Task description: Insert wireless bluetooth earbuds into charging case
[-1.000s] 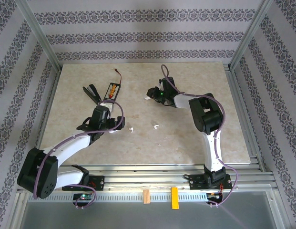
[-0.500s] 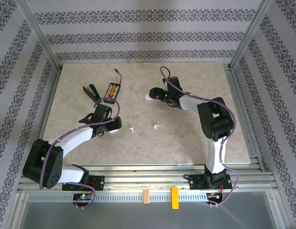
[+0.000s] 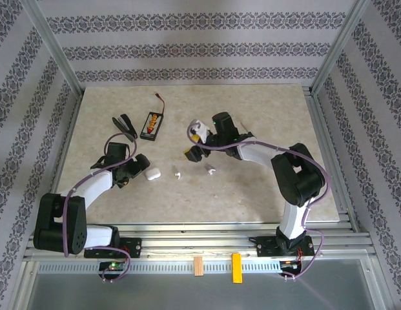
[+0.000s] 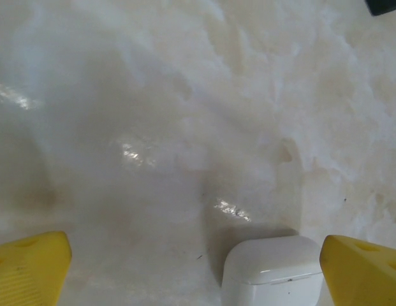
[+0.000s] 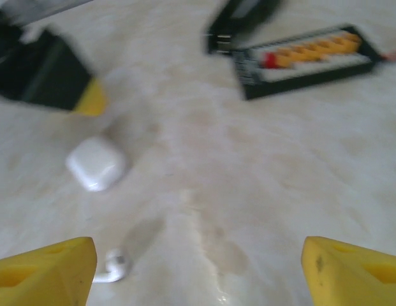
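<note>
The marbled table top [image 3: 252, 116] carries two wireless bluetooth earbuds, both lying loose near the centre: the left earbud [image 3: 177, 175] and the right earbud [image 3: 211, 171], a short way apart and outside any case. The white charging case [image 3: 151, 173] lies closed on the table, left of the left earbud. The left gripper [image 4: 198, 274] is positioned low over this case with its yellow-tipped fingers [image 4: 29, 268] spread wide. In the left wrist view the case sits between the tips, close to the right-hand one, with clear table on its other side; the case is not clamped. The right gripper [image 5: 198, 274] is positioned just beyond the earbuds, its fingers [image 5: 351, 271] likewise spread wide and holding nothing. In the right wrist view one earbud lies on the table just beside the left-hand fingertip; contact cannot be determined. A black rectangular pack [image 3: 150, 124] with orange and red markings lies toward the far left of the table, and a black clip [image 3: 124, 124] lies just left of it.
</note>
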